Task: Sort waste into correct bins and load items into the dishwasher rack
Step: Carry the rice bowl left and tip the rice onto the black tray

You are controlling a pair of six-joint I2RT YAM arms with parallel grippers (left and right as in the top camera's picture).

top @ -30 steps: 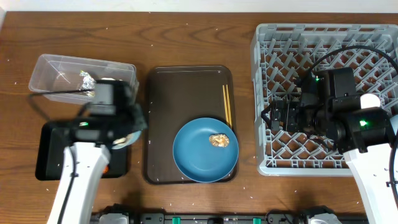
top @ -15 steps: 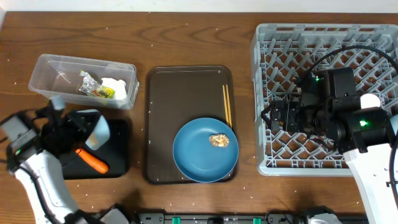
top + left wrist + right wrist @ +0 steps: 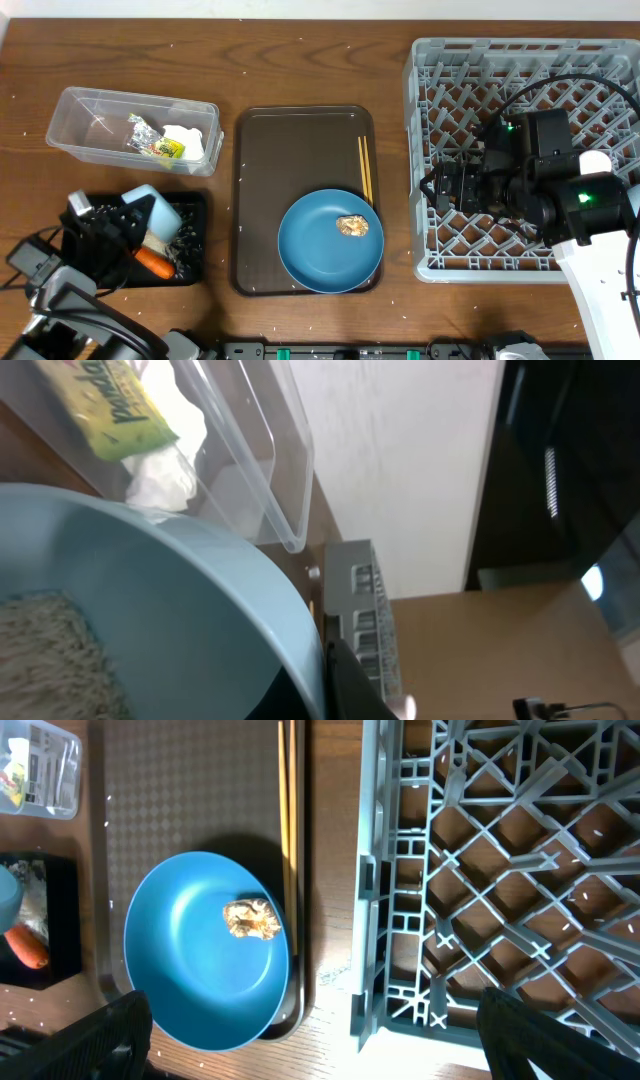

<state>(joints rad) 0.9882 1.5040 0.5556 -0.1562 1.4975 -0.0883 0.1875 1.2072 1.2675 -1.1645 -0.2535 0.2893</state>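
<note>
My left gripper [image 3: 132, 215] is shut on the rim of the light blue cup [image 3: 156, 209], held tilted over the black tray [image 3: 196, 232]. The left wrist view shows the gripper [image 3: 322, 682], the cup [image 3: 230, 600] and rice [image 3: 55, 655] inside it. An orange carrot [image 3: 154, 262] and rice [image 3: 160, 243] lie in the tray. The clear tub [image 3: 85, 112] holds the wrapper with packet [image 3: 150, 140] and tissue [image 3: 188, 140]. The blue plate [image 3: 320, 250] carries a golden morsel [image 3: 352, 226]. Chopsticks [image 3: 364, 168] lie beside it. My right gripper [image 3: 440, 186] is open and empty over the grey rack [image 3: 520, 60]. The bowl and pink cup are out of view.
The plate and chopsticks rest on a brown serving tray [image 3: 290, 150] between the bins and the rack. The right wrist view shows the plate [image 3: 190, 980], morsel [image 3: 250, 918], chopsticks [image 3: 287, 810] and rack edge [image 3: 370, 870]. Crumbs dot the wooden table.
My left arm has swung down to the lower left, uncovering the tub and black tray, and the light blue cup is now tilted over the tray. The right arm has not moved.
</note>
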